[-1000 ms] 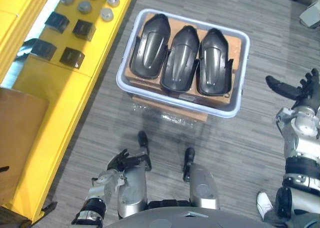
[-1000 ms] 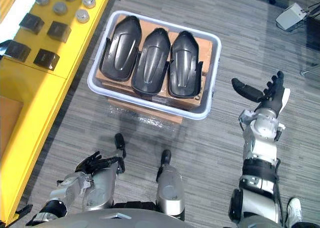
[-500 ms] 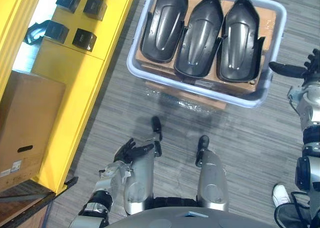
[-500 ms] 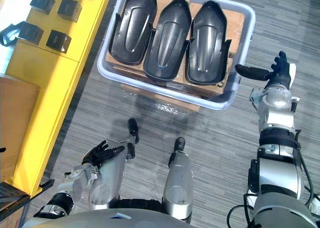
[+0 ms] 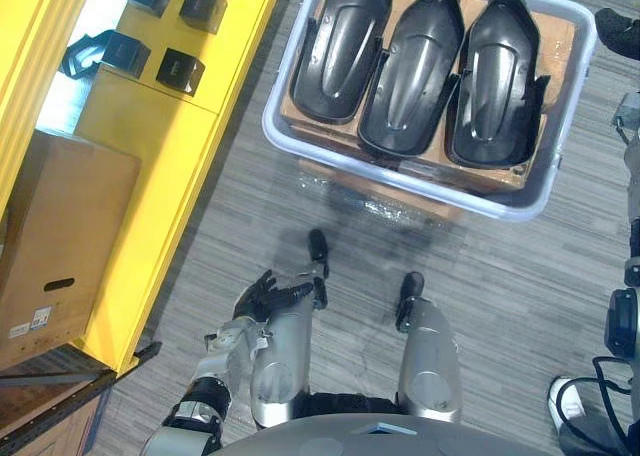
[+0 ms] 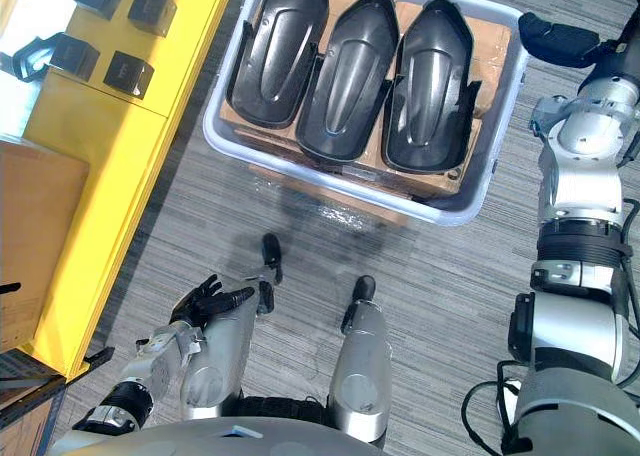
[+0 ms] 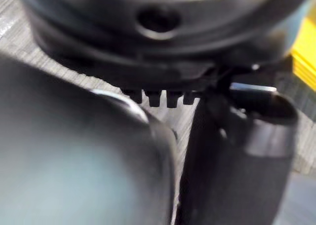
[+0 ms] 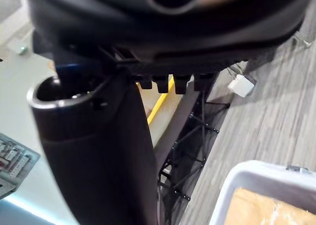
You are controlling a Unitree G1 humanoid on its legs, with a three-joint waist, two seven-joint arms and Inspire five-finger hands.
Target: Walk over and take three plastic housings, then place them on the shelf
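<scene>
Three black plastic housings (image 5: 340, 41) (image 5: 415, 71) (image 5: 495, 81) lie side by side on cardboard in a pale bin (image 5: 278, 144), which rests on a cardboard box on the floor in front of me. My right hand (image 6: 556, 39) is open at the bin's far right corner, thumb stretched over the rim, touching nothing. The right wrist view shows that thumb (image 8: 94, 151) straight, with the bin's corner (image 8: 261, 183) beyond it. My left hand (image 5: 262, 298) hangs low by my left side, fingers relaxed and holding nothing.
A yellow shelf unit (image 5: 150, 126) runs along the left and carries small black boxes (image 5: 180, 71). A large brown cardboard box (image 5: 55, 246) sits at the near left. Grey striped floor lies between me and the bin.
The whole picture has shifted: the camera moved closer to the bin. My right hand moved from beside the bin to its far right corner. The left hand stayed low.
</scene>
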